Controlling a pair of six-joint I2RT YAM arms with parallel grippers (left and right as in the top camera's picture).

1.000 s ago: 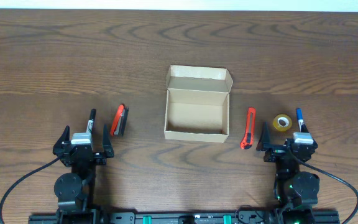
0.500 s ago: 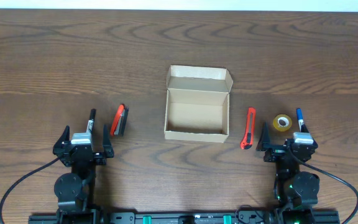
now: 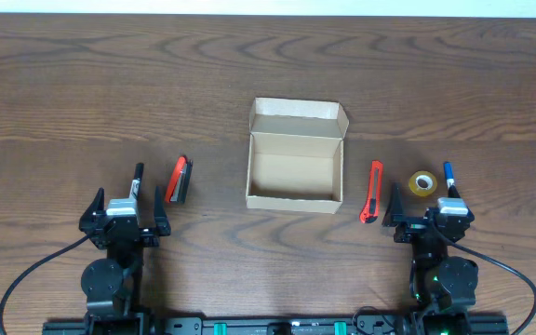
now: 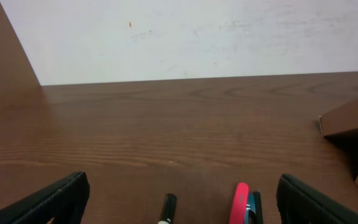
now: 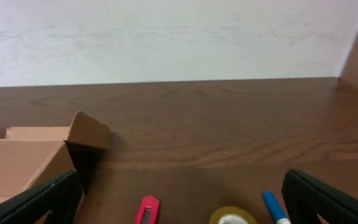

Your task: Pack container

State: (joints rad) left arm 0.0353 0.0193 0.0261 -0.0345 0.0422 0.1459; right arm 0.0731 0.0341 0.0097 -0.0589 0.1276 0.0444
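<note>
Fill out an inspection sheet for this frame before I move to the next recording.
Surface: brown wooden table, no spills seen.
Job's things: container at centre, lid flap open, empty.
Clutter: black pen and red-and-black tool left of it; red utility knife, tape roll and blue marker to its right.
Grippers: left gripper and right gripper open, holding nothing, near edge.
Cables: black cable loops beside each arm base.
Surroundings: white wall beyond the table.

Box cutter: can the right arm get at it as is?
Likely yes. The box cutter lies on bare table ahead of the open right gripper, apart from the box and tape roll, nothing over it.
</note>
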